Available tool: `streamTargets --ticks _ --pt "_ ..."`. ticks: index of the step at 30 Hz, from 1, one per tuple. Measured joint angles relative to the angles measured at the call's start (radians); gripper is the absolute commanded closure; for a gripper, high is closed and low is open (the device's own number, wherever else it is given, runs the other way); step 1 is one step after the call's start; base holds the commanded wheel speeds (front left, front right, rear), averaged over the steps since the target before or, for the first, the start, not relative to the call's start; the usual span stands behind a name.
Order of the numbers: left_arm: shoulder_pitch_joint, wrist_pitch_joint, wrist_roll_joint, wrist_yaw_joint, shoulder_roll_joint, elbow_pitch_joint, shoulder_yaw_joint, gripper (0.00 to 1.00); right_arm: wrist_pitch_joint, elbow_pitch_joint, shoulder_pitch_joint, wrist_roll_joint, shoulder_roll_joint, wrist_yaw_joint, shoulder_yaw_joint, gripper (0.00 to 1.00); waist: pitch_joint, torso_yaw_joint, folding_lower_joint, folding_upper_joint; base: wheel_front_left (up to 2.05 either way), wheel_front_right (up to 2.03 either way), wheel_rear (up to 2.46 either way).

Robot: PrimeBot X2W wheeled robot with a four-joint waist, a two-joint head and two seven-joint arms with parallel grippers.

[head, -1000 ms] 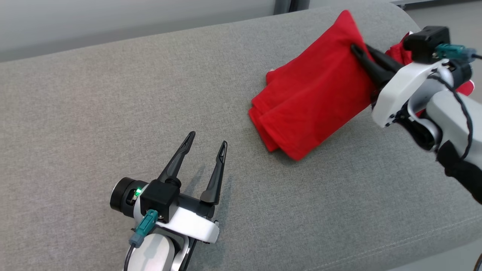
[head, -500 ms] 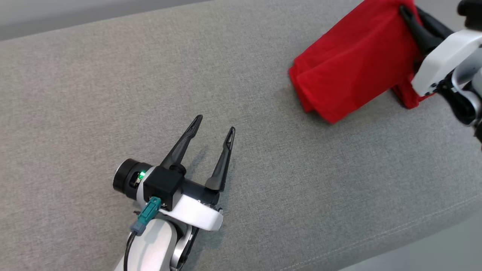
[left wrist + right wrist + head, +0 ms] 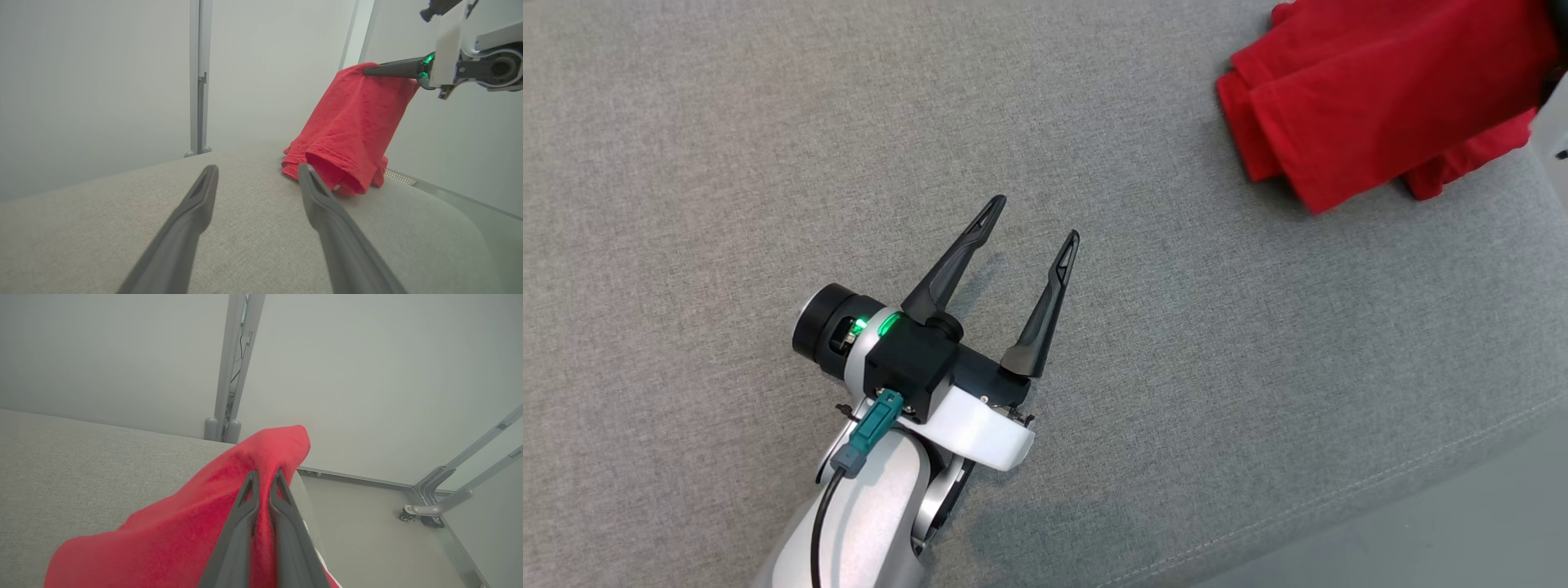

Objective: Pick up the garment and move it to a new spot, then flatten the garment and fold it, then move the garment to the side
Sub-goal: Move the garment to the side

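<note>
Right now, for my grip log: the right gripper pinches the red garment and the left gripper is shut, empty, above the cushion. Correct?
No: the left gripper is open, not shut, per the head view. It is empty above the cushion; the right gripper pinches the red garment.

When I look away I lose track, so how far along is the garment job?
Done: the red garment looks folded into layers. In hand: the right gripper is shut on its top edge, holding that end up while the bottom rests on the grey cushion; the left gripper is open and apart from it. Left: carry it to the side, set it down and let go.
</note>
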Motion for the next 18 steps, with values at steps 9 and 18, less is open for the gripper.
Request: streamTargets --ticks 9,18 --pt "-0.014 0.000 0.000 -0.008 0.001 0.006 -0.030 0.00 -0.001 0.126 -0.008 -0.063 -0.014 0.000 -0.068 1.00 0.028 0.007 0.0000 0.0000 0.00 0.00 0.00" --pt "-0.018 0.000 0.000 -0.008 0.002 0.000 -0.054 0.00 -0.001 0.289 -0.008 -0.204 0.010 0.000 -0.320 0.00 0.047 0.029 0.0000 0.0000 0.00 0.00 0.00"
